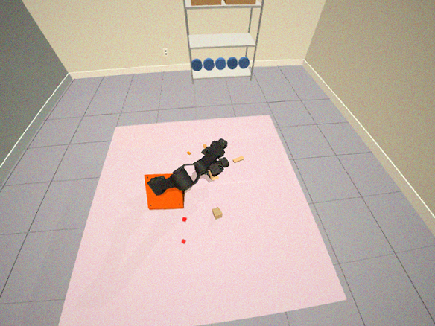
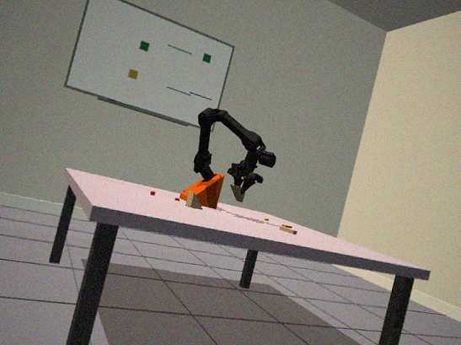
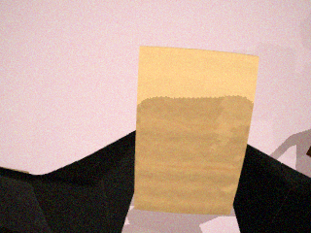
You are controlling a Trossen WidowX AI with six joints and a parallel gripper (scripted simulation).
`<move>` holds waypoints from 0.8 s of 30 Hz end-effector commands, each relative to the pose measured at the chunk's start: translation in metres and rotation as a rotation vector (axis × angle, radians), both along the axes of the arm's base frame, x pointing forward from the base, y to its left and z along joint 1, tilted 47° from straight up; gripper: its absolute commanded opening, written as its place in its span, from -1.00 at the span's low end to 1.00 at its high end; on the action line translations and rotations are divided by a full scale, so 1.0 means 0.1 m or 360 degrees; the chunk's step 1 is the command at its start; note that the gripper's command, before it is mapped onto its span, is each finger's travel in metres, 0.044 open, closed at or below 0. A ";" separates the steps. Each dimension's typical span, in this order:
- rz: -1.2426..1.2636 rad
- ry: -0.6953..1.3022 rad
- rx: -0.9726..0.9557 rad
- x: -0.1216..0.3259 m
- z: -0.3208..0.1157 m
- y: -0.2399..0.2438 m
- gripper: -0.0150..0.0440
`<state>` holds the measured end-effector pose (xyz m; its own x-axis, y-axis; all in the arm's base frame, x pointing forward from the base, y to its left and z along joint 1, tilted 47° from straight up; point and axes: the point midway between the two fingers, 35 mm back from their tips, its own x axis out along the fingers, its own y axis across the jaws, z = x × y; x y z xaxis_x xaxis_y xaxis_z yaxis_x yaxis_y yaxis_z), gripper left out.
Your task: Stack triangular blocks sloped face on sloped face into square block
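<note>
Going left to right from the side, two little red cubes (image 1: 183, 241) (image 1: 184, 219) (image 2: 152, 193) (image 2: 177, 199) sit on the pink table (image 1: 236, 260) (image 2: 258, 231), well away from the work. Next comes the lower block (image 1: 216, 212) (image 2: 192, 199), standing on the table with its slope going down to the right. Behind it is the orange base (image 1: 166, 200) (image 2: 200, 190). Then the gripper (image 1: 211, 173) (image 2: 240, 187) (image 3: 183, 140) hangs above the table, pinched tight on the other block (image 1: 213, 177) (image 2: 238, 195) (image 3: 194, 146). That block looks tipped, but it is small and dark here, so I can't be sure just how its slope faces. On the far right lies a flat wooden stick (image 1: 238, 159) (image 2: 287, 229). I think the job now is carrying and turning the held block. Next, it should go over the lower one, slope down, with the ends lined up, then come down softly. A crooked landing could push the lower block away, so letting go should wait until the top is flat
</note>
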<state>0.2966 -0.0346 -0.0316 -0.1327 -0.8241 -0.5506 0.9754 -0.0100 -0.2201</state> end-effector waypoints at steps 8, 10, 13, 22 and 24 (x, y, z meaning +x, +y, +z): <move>-0.0029 -0.0048 0.0008 0.01 0.22 -0.06 -0.49; -0.0029 -0.0048 0.0009 0.01 0.32 -0.09 -0.49; -0.0029 -0.0047 0.0009 0.00 0.46 -0.14 -0.49; -0.0028 -0.0045 0.0006 -0.05 0.88 -0.29 -0.49; -0.0028 -0.0045 0.0005 -0.07 0.97 -0.33 -0.49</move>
